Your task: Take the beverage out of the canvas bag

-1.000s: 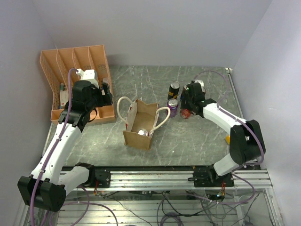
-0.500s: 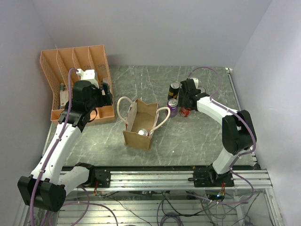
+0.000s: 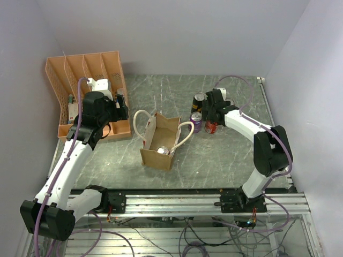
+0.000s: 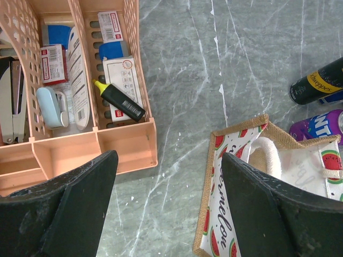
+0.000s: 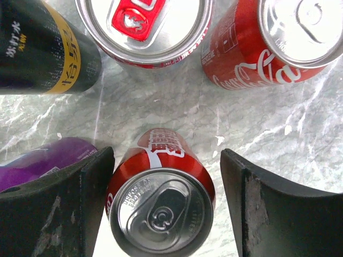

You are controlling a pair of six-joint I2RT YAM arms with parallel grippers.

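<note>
The tan canvas bag (image 3: 158, 144) stands open mid-table with cream rope handles. A silver-topped can (image 3: 163, 151) shows inside it. In the left wrist view the bag's watermelon-print lining (image 4: 222, 182) lies under my right finger. My left gripper (image 3: 122, 104) (image 4: 169, 158) is open and empty, above the table between the rack and the bag. My right gripper (image 3: 210, 119) (image 5: 163, 155) is open astride an upright red cola can (image 3: 211, 128) (image 5: 161, 206) that stands on the table. There is a gap on the can's right side.
The orange slotted rack (image 3: 88, 93) (image 4: 80, 144) with stationery stands at the far left. A purple can (image 3: 196, 122) (image 5: 37, 160) and a black can (image 3: 199, 101) (image 5: 45, 48) stand near the right gripper. Two more red cans (image 5: 143, 24) (image 5: 278, 43) stand just beyond.
My right wrist has shifted toward the far side and its elbow has pulled in. The red can stays on the table under it. The left arm and bag have not moved.
</note>
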